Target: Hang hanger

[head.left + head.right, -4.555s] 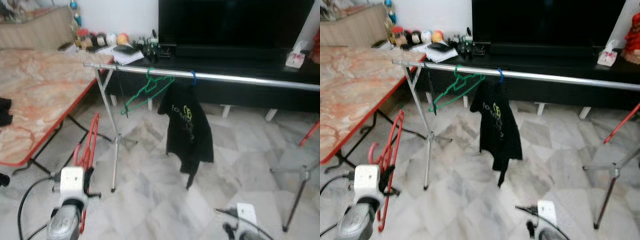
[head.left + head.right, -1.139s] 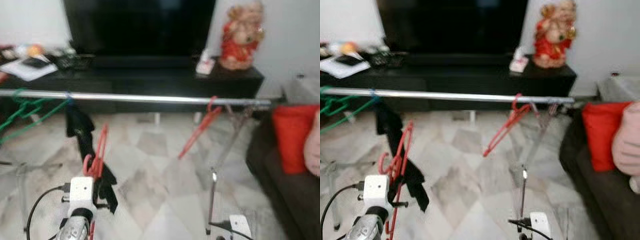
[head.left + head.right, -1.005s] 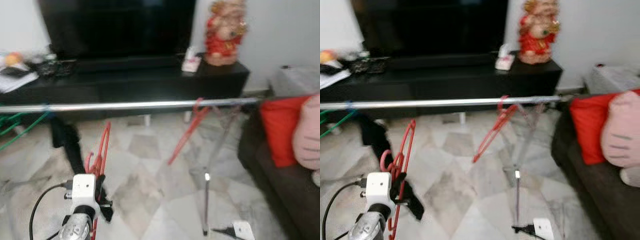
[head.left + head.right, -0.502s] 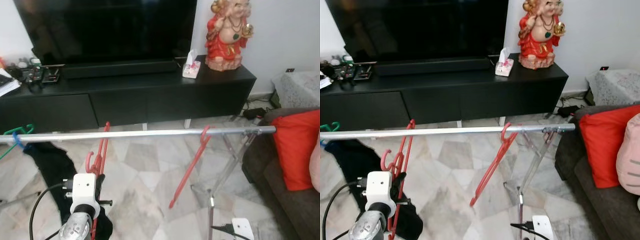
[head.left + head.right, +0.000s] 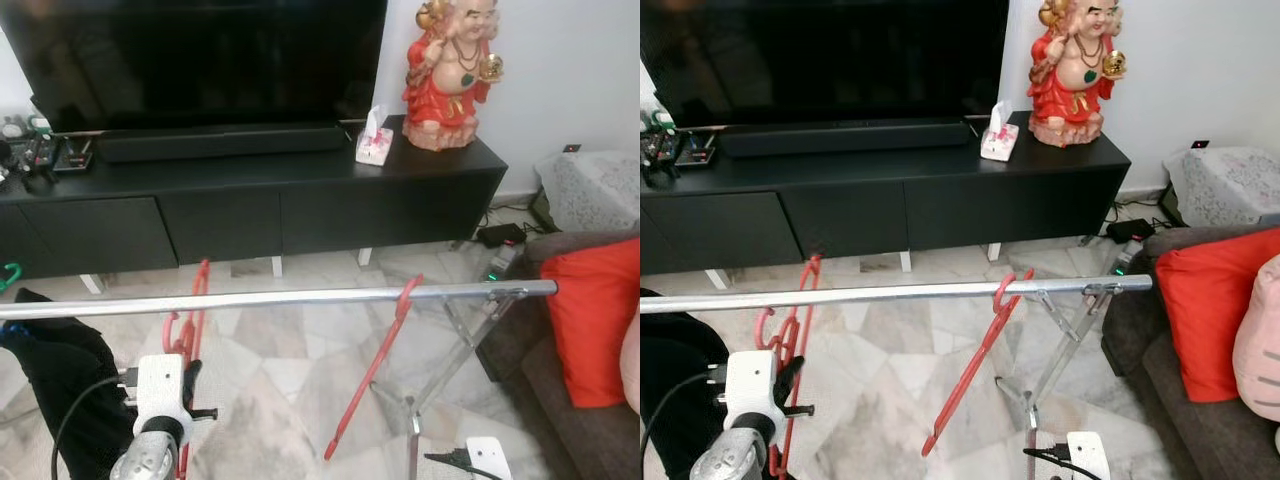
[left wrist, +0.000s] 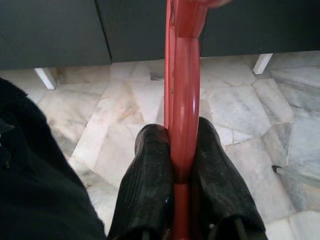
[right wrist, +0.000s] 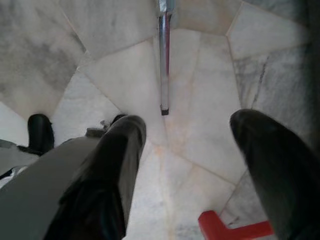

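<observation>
The red hanger was pinched tight between the two black fingers of the left gripper, and it was held upright above that gripper, its upper part crossing the silver rail and its top seen just over it. Off to the right of the left gripper, a second red hanger was already hooked on the same rail, hanging slantwise down toward the marble floor. Just to the left of the gripper, a black garment was draped below the rail. Beyond the held hanger, a black TV cabinet was seen, with a tissue box and a red figurine on top. The right gripper was kept low over the floor, its fingers spread wide with nothing between them, beside a leg of the rack. Further right, a red cushion was seen.
</observation>
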